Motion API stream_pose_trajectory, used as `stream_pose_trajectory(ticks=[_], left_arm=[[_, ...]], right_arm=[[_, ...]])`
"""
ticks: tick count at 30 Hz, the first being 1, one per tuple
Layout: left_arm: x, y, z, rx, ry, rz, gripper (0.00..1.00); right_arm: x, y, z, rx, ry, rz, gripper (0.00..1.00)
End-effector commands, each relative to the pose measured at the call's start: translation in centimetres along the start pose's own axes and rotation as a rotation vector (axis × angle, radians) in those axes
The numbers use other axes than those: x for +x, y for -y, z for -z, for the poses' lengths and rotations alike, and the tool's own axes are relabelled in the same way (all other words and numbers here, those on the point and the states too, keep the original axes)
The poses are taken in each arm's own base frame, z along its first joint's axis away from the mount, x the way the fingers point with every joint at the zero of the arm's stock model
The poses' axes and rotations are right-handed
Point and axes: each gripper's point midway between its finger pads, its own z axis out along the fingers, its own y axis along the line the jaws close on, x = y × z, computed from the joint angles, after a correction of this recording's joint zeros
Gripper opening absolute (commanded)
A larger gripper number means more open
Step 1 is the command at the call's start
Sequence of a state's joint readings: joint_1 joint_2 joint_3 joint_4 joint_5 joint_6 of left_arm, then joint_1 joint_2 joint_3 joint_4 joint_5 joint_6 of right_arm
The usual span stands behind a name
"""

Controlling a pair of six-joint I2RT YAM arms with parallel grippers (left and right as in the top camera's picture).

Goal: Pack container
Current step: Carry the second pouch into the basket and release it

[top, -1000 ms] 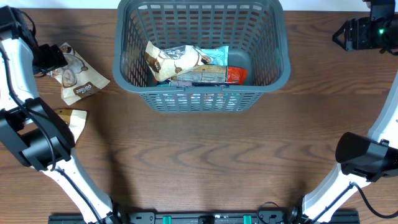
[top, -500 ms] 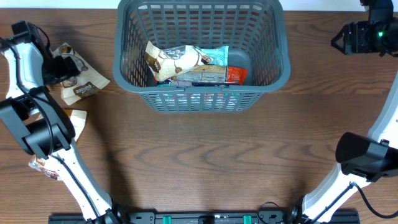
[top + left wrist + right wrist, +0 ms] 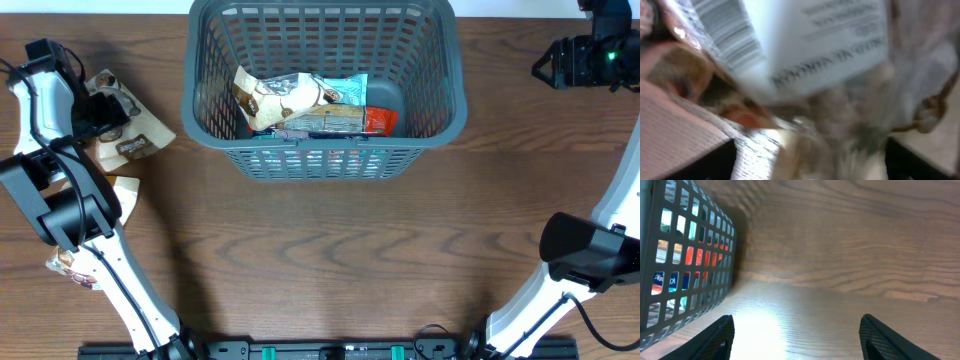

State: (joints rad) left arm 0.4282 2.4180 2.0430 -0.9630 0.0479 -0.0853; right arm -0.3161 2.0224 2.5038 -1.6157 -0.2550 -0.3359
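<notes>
The dark grey slotted container [image 3: 325, 150] stands at the back middle of the table and holds several snack packets [image 3: 300, 100]. A cream and brown snack packet [image 3: 135, 135] lies on the table to its left. My left gripper [image 3: 100, 112] is low over this packet. In the left wrist view the blurred packet [image 3: 830, 75] fills the frame between the wide-apart dark fingers [image 3: 700, 165], so the gripper is open around it. My right gripper [image 3: 545, 65] is open and empty, right of the container; the right wrist view shows the container wall [image 3: 685, 265] and bare wood between its fingertips [image 3: 795, 340].
Another cream packet [image 3: 120, 192] lies in front of the first one, partly under the left arm. A further packet [image 3: 68, 268] shows at the left edge beneath the arm. The container's right wall is near the right gripper.
My left gripper has come down onto the cream and brown packet, which shifted slightly. The right arm has barely moved.
</notes>
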Motion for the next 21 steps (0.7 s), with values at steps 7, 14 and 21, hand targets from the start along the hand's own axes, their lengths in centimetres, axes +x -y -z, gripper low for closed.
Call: stream_pose_trajectory(ticks=[7,14,21], left_arm=[[0.3,0.9,-0.6,-0.001,-0.011,-0.02,0.19],[0.9,1.7,-0.5,-0.002,-0.031,-0.04,0.06],[1.0,2.5,1.5,0.003,-0.014,-0.056,0.05]], right_arm=[[0.2,-0.6,-0.5,-0.022,-0.017,-0.014,0.66],[0.2,-0.6,-0.5,-0.022,-0.017,-0.014,0.66],[0.1,-0.6,-0.5,-0.021,-0.016,-0.013,0.66]])
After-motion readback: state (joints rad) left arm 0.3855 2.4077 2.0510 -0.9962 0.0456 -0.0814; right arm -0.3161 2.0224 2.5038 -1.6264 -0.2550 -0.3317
